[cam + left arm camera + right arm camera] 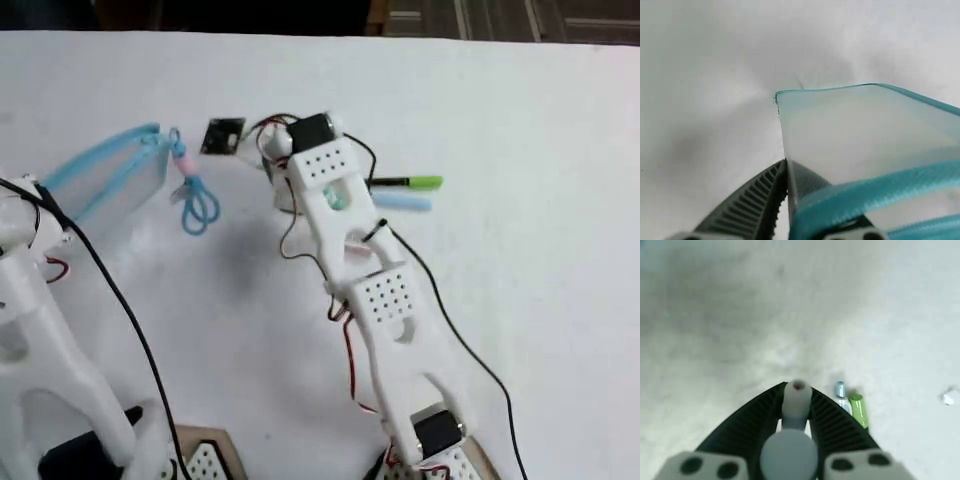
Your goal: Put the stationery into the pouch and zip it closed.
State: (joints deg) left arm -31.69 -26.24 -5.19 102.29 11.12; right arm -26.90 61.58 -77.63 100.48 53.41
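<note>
Two pens, a green marker [412,182] and a pale blue pen [402,202], are seen on the white table [540,110] beside the right arm, with a looped blue cord [198,205] just beside the clear pouch [110,185] | left wrist: the left gripper [787,172] is clamped on the pouch's edge | right wrist: the right gripper [797,390] is closed on a white red-tipped pen [796,405]

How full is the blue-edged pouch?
Empty: the pouch shows nothing through its clear wall; a green pen and a blue pen lie outside.
</note>
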